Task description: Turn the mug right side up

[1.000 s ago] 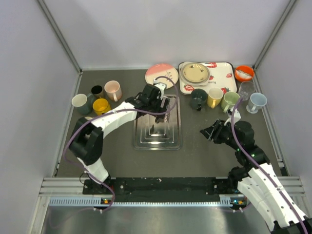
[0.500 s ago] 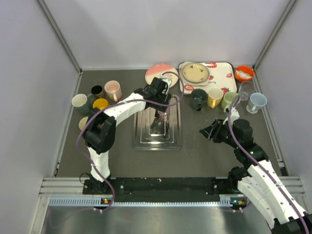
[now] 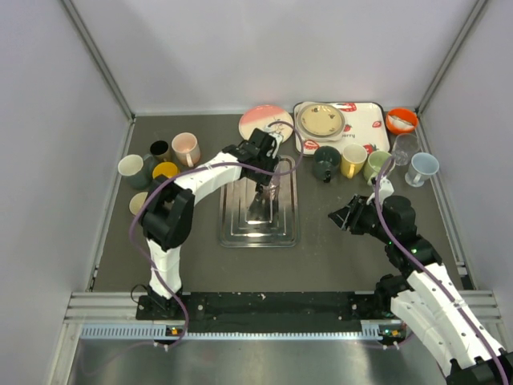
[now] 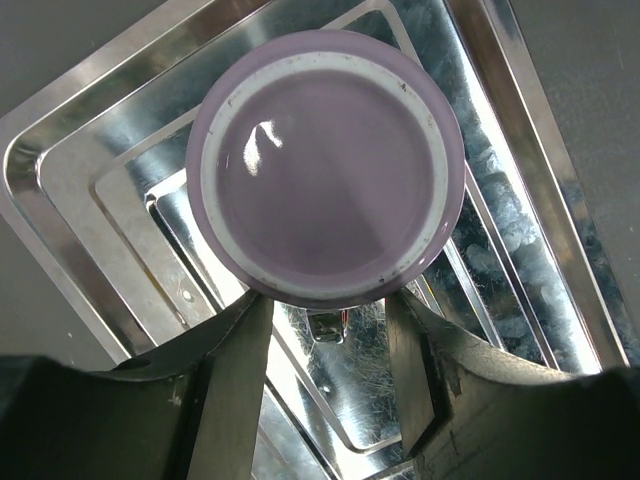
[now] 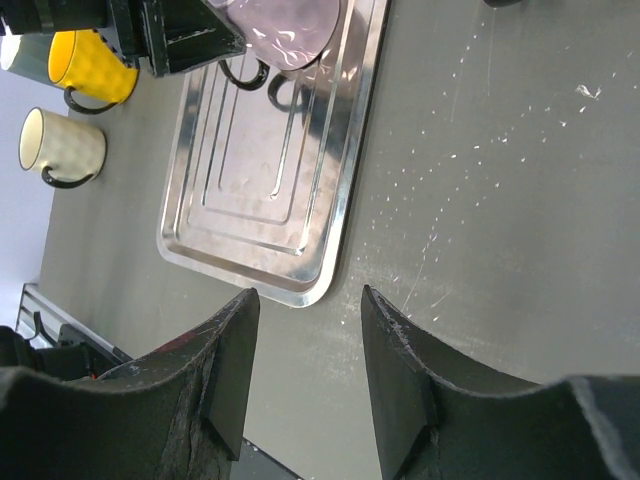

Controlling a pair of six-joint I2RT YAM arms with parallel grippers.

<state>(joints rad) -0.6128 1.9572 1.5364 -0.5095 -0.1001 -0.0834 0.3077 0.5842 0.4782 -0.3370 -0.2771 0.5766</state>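
A lilac mug (image 4: 325,165) stands upside down on the steel tray (image 4: 90,190), base toward the left wrist camera. Its small handle (image 4: 326,325) pokes out below the rim, between my left gripper's (image 4: 328,360) fingers. The jaws are open, with a gap on each side of the handle. In the top view the left gripper (image 3: 264,184) hangs over the far part of the tray (image 3: 258,228), mostly hiding the mug. The right wrist view shows the mug (image 5: 290,25) at the tray's far end. My right gripper (image 3: 346,218) is open and empty over bare table to the tray's right.
Several mugs (image 3: 166,171) cluster at the left, one cream mug (image 3: 138,202) apart. At the back are a pink plate (image 3: 258,120), a strawberry tray (image 3: 357,128) with a plate, an orange bowl (image 3: 401,119), and a row of mugs (image 3: 353,160) and a glass (image 3: 405,147).
The left arm swung its gripper over the mug and lowered it, and its jaws narrowed around the handle. The right arm has not moved.
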